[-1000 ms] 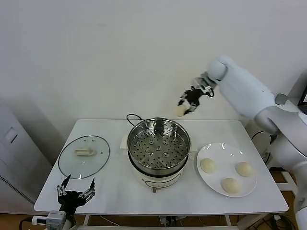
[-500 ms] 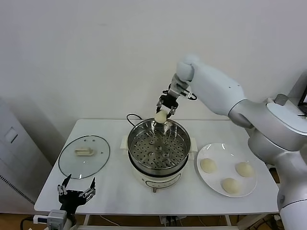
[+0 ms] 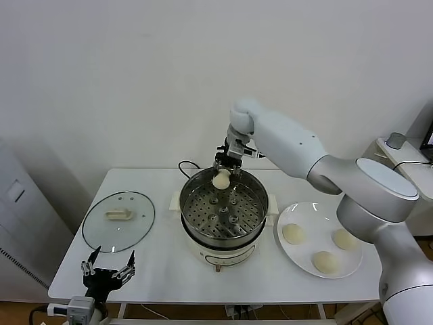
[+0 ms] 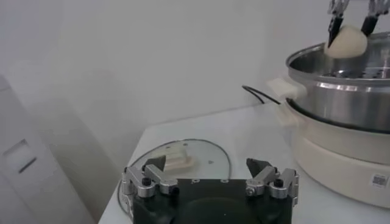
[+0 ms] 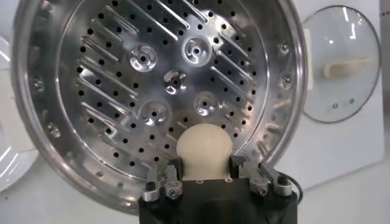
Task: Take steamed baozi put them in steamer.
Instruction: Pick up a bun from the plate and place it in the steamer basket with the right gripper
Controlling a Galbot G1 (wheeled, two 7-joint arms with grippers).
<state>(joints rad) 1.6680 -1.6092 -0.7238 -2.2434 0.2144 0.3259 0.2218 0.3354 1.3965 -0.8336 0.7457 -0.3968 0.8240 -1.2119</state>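
My right gripper (image 3: pixel 223 169) is shut on one cream-white baozi (image 3: pixel 221 179) and holds it just above the back rim of the shiny steel steamer (image 3: pixel 257 193), which sits on a white pot base. In the right wrist view the baozi (image 5: pixel 204 150) sits between the fingers over the perforated bottom of the steamer (image 5: pixel 109 73). Three more baozi (image 3: pixel 293 233) (image 3: pixel 344 238) (image 3: pixel 325 262) lie on the white plate (image 3: pixel 308 213) at the right. My left gripper (image 3: pixel 107 271) is open and empty at the table's front left corner, and it also shows in the left wrist view (image 4: pixel 210 176).
A round glass lid (image 3: pixel 119 221) with a beige handle lies flat at the table's left. A black cord (image 3: pixel 186 166) runs behind the pot. The wall stands close behind the table. The table's front edge lies near the left gripper.
My right arm has swung left and down with the baozi, from right of the pot to just over the steamer's back rim. The left arm has not moved.
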